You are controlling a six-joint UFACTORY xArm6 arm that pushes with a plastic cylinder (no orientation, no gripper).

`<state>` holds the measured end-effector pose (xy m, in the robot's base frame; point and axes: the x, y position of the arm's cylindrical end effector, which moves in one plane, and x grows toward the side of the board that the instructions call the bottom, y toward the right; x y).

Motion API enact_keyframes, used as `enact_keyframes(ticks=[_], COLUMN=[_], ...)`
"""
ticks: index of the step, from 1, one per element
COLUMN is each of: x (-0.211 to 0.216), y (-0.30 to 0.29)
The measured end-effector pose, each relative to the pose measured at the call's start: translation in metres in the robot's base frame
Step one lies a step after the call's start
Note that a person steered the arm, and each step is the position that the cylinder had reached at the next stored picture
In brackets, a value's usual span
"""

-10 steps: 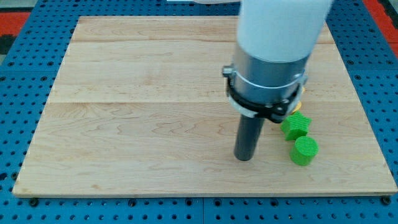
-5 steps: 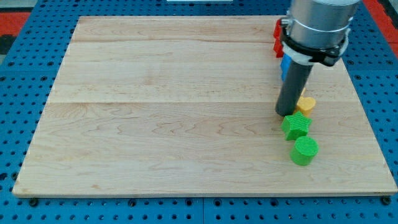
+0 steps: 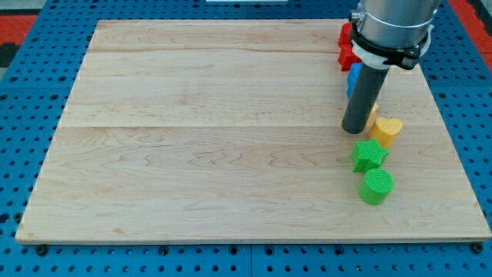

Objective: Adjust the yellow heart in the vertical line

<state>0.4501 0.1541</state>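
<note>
The yellow heart point(image 3: 387, 131) lies at the view's right, just right of the line of blocks. My tip point(image 3: 354, 128) rests on the board just left of the heart, with a small yellow block point(image 3: 373, 119) partly hidden between them. Below stand a green star point(image 3: 369, 155) and a green cylinder point(image 3: 377, 186). Above, a blue block point(image 3: 353, 78) and red blocks point(image 3: 345, 46) are partly hidden behind the rod.
The wooden board point(image 3: 192, 138) lies on a blue pegboard point(image 3: 23, 115). The board's right edge is close to the heart.
The rod swung from the board's lower middle up and right to the block column. The yellow heart has shifted right and slightly down; the green star nudged a little right.
</note>
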Motion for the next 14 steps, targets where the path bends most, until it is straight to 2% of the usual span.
enact_keyframes(ticks=[1, 2, 3, 4, 5, 6, 8, 12, 13, 14], x=[0.000, 0.033, 0.114, 0.166, 0.157, 0.127, 0.025, 0.023, 0.015, -0.019], y=[-0.007, -0.043, -0.056, -0.041, 0.055, 0.138, 0.143, 0.027, 0.056, 0.091])
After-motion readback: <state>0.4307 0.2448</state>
